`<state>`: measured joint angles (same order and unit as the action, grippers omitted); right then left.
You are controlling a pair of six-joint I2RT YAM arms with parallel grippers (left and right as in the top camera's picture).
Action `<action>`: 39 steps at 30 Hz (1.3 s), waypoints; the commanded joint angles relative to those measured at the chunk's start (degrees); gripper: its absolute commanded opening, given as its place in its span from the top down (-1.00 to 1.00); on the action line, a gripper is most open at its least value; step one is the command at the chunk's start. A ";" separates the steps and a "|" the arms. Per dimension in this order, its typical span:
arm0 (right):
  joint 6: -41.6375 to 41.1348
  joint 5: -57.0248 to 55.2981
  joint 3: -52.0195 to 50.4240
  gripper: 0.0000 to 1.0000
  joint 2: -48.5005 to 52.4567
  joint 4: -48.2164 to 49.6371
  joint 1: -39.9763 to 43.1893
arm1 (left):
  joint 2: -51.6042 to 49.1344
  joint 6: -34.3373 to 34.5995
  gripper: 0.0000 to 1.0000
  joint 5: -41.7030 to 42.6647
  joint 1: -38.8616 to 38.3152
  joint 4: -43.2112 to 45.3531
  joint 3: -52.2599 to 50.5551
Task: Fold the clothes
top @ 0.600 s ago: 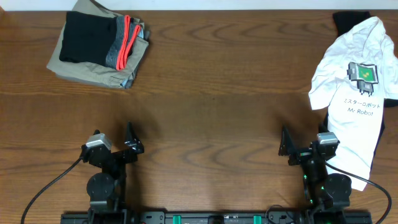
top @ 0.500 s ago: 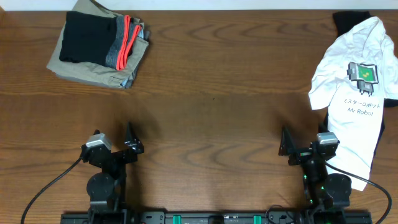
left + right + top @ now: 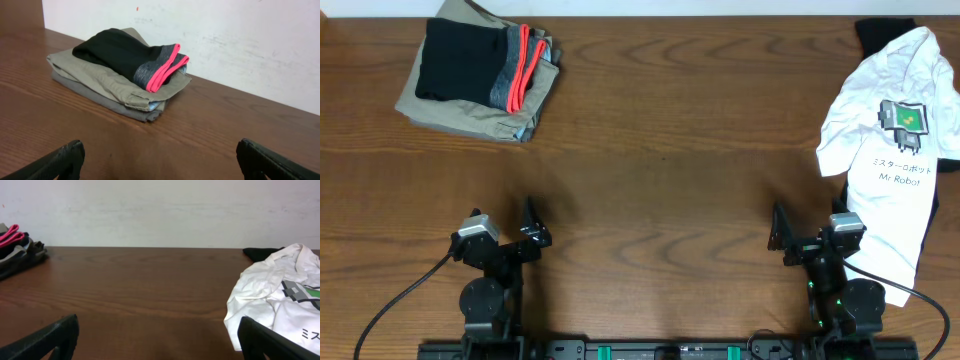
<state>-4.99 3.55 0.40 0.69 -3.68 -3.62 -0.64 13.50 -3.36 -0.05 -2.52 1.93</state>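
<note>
From overhead you've got the white T-shirt (image 3: 885, 150) lying unfolded along the right edge of the surface (image 3: 660, 150), print side up, with its lower end running down right next to the right arm (image 3: 835, 265). A black garment (image 3: 880, 30) pokes out from under its top end. The folded stack (image 3: 480, 75) of khaki, black and grey with orange-red trim sits in the far left corner, well apart from the shirt. Both arms are parked well above the surface at the near edge, and neither is touching any cloth. In the left wrist view that stack is dead ahead and the left jaws are spread wide with nothing between them. In the right wrist view the shirt is crumpled off to the right, and the right jaws are spread wide and empty too.
</note>
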 commanded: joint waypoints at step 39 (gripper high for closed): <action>0.35 -0.35 -0.09 -0.99 -0.33 -0.31 -0.44 | 0.42 -0.52 -0.96 -0.04 0.26 -1.22 -1.70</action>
<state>-4.97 3.55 0.40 0.69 -3.68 -3.62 -0.64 13.50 -3.36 -0.05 -2.52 1.93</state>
